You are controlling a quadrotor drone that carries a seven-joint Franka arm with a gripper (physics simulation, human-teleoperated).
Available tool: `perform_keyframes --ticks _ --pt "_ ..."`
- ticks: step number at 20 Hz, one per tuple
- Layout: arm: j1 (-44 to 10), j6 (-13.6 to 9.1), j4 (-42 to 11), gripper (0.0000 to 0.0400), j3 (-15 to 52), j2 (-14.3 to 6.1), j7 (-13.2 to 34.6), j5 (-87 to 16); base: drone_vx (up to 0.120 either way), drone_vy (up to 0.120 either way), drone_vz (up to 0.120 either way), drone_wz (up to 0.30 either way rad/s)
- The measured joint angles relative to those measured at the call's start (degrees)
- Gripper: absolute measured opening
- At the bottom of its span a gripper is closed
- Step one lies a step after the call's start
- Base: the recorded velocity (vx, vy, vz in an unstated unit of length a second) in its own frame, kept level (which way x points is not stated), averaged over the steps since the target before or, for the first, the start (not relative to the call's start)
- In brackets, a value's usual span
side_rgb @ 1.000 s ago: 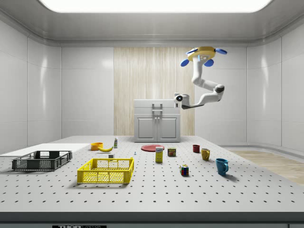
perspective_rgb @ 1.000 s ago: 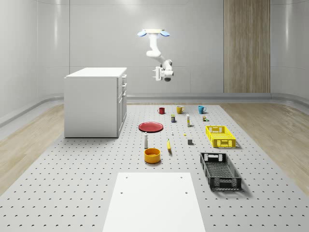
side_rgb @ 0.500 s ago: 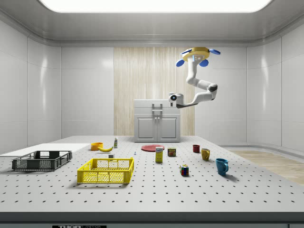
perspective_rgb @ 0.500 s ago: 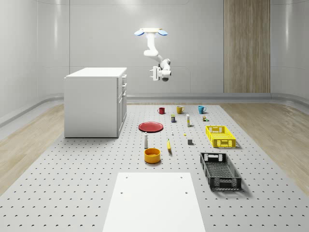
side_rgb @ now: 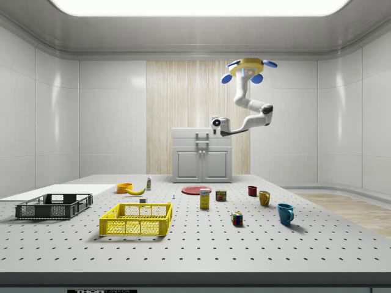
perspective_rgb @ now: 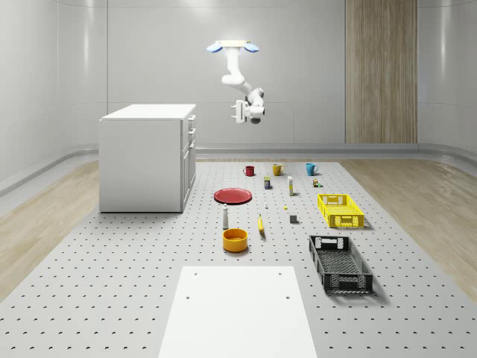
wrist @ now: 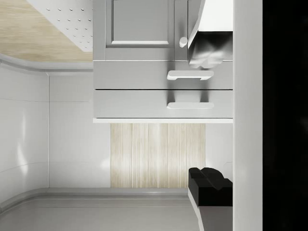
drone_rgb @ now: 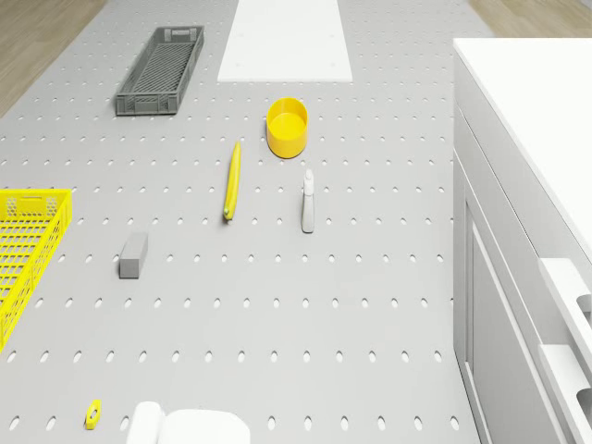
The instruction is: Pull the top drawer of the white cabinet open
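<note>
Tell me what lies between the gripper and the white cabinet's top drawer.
Nothing: in the whole-scene view, bare air separates the gripper from the top drawer of the white cabinet. The drone hovers above the mat, beside the cabinet.

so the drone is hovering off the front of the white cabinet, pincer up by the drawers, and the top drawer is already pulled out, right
Not quite. The top drawer is closed: in the wrist view its front lies flush with the drawer next to it. The rest holds: the drone hovers in the air off the front of the white cabinet, and the pincer is at drawer height, apart from the handles.
</note>
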Motion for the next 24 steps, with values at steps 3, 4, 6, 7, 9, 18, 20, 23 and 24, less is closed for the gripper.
perform_keyframes --ticks 3,4,6,7,9,18,20,23,24 --pt "0.2 0.2 0.0 0.0305 -0.1 -0.3 0.2 -0.2 0.0 0.0 0.0 0.0" --pt "0.3 0.3 0.0 0.0305 -0.1 -0.4 0.2 -0.3 0.0 0.0 0.0 0.0" --pt "0.4 0.4 -0.1 0.0305 -0.1 -0.5 0.4 -0.4 0.0 -0.12 0.0 0.0" --pt "0.5 0.5 -0.1 0.0305 -0.1 -0.6 0.4 -0.5 0.0 -0.12 0.0 0.0" --pt "0.7 0.6 -0.1 0.0305 -0.2 -0.8 0.5 -0.6 0.0 0.0 0.0 0.0" --pt "1.5 4.5 -2.7 0.0305 2.6 -1.1 0.1 1.5 0.0 0.0 0.0 0.0" --pt "1.8 5.8 -3.5 0.0305 3.6 -1.0 -0.1 2.3 0.0 0.0 0.0 0.0" --pt "2.3 7.7 -4.7 0.0305 5.1 -0.8 -0.6 3.8 0.0 0.0 0.0 0.0" --pt "2.5 8.4 -5.1 0.0305 5.7 -0.7 -0.7 4.4 0.0 0.0 0.0 0.0"
